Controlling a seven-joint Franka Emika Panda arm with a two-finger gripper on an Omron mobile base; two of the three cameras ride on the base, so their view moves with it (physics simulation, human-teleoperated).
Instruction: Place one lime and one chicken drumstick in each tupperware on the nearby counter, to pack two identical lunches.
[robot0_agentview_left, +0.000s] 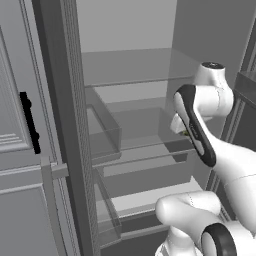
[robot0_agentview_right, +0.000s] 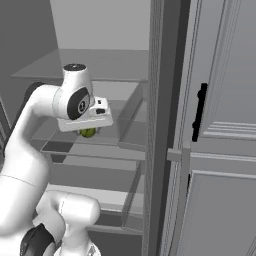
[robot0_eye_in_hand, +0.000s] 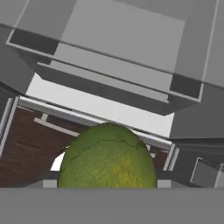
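A green lime (robot0_eye_in_hand: 107, 158) with a cracked-looking skin sits between my gripper's (robot0_eye_in_hand: 107, 183) two fingertips, and the gripper is shut on it. From the right base view the lime (robot0_agentview_right: 88, 132) hangs just under the white hand (robot0_agentview_right: 86, 116), in front of the open fridge's middle shelf. In the left base view a sliver of the lime (robot0_agentview_left: 186, 133) peeks out behind the forearm (robot0_agentview_left: 195, 125). The chicken drumstick, the tupperware and the counter are out of view.
I am reaching into an open fridge with glass shelves (robot0_agentview_left: 135, 67) and clear drawers (robot0_eye_in_hand: 113, 65). Clear door bins (robot0_agentview_left: 105, 130) stand at the left. Cabinet doors with black handles (robot0_agentview_right: 199, 112) flank the opening. Dark wood floor (robot0_eye_in_hand: 26, 148) shows below the hand.
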